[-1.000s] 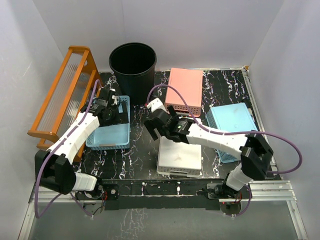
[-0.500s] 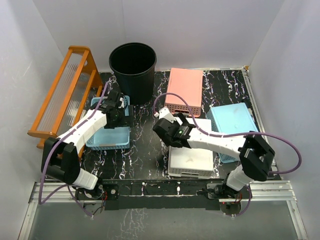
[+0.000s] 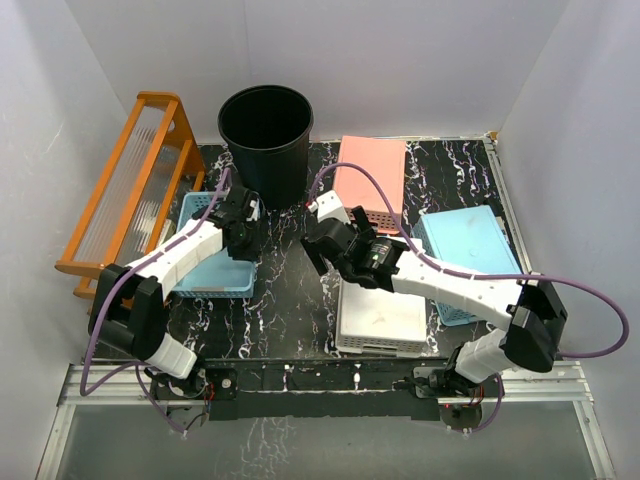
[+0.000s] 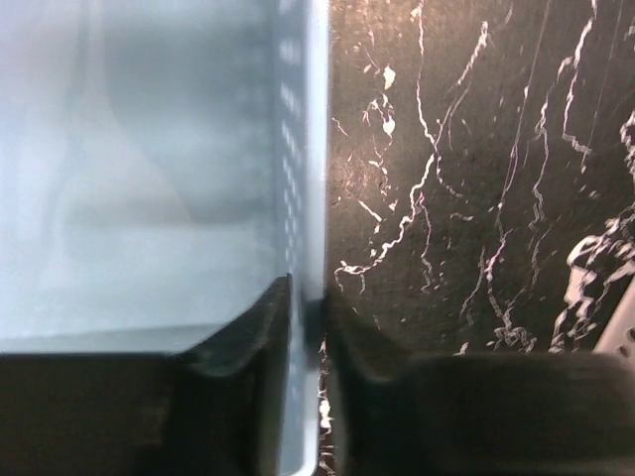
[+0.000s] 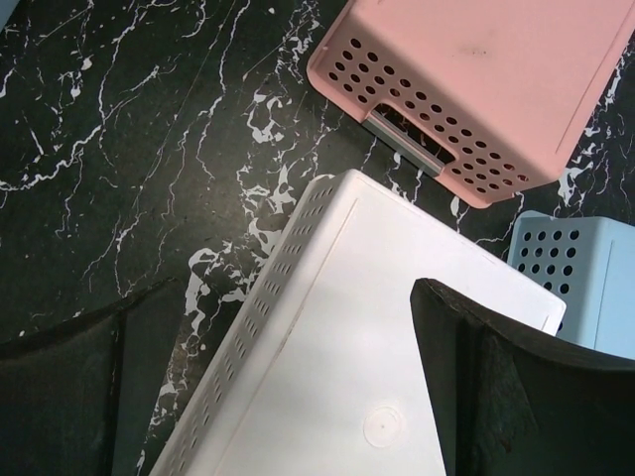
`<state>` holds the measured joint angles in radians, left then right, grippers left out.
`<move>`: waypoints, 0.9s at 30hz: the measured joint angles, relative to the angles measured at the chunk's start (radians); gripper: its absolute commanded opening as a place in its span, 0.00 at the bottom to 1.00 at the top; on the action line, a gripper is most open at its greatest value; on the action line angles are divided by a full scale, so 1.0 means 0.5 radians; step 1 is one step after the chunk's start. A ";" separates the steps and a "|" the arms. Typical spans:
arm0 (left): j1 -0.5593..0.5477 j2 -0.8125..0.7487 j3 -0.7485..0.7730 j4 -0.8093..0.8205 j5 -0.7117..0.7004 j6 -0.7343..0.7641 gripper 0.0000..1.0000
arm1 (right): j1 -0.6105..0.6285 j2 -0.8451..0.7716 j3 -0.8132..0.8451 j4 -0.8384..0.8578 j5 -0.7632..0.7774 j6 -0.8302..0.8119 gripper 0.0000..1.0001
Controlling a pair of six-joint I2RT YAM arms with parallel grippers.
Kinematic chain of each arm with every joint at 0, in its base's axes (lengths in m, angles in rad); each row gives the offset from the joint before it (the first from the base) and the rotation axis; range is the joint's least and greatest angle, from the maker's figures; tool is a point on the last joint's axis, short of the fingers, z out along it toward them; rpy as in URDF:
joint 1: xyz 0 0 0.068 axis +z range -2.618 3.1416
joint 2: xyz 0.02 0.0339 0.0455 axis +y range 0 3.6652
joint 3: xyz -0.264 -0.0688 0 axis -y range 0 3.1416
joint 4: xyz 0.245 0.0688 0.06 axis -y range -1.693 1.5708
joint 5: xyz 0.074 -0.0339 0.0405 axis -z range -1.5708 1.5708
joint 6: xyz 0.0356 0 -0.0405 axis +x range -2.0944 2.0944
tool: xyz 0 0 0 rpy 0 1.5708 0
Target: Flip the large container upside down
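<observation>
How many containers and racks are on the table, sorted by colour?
Blue baskets: 2 (left blue basket, right blue basket)
Pink basket: 1
White basket: 1
Black bin: 1
Orange rack: 1
Total: 6

The black, white-veined table (image 3: 290,300) carries the large container (image 3: 265,140), standing upright with its mouth open at the far edge, left of the middle. An orange rack (image 3: 130,190) runs along the left edge. Just beside the rack, towards the middle, an upright blue basket (image 3: 225,278) sits open side up. Three more baskets lie bottom up: a pink basket (image 3: 372,175) at the far edge right of the middle, an overturned blue basket (image 3: 465,245) along the right edge, and a white basket (image 3: 380,320) near the near edge, between the two blue ones.
</observation>
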<state>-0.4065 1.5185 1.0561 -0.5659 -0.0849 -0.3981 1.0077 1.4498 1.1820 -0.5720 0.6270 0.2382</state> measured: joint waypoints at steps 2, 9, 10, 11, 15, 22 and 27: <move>-0.002 0.000 0.000 0.002 0.006 -0.002 0.00 | -0.003 -0.005 0.000 0.000 0.005 0.000 0.98; -0.005 -0.008 0.063 -0.048 0.093 -0.024 0.00 | -0.038 -0.101 0.000 0.010 0.022 -0.020 0.98; -0.004 -0.017 0.089 -0.069 0.124 -0.036 0.00 | -0.047 -0.123 0.000 0.016 0.028 -0.025 0.98; -0.005 -0.027 0.116 -0.095 0.166 -0.046 0.00 | -0.060 -0.146 0.000 0.023 0.037 -0.033 0.98; -0.005 -0.095 0.275 -0.226 0.448 -0.069 0.00 | -0.122 -0.233 -0.001 0.064 0.061 -0.058 0.98; -0.007 -0.243 0.479 -0.268 1.107 -0.123 0.00 | -0.264 -0.376 -0.039 0.185 0.065 -0.123 0.98; -0.014 -0.369 0.290 0.036 1.499 -0.362 0.00 | -0.323 -0.397 -0.039 0.224 0.064 -0.151 0.98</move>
<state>-0.4133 1.3342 1.2011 -0.5480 0.6647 -0.5789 0.8459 1.2514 1.1625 -0.4599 0.6590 0.1627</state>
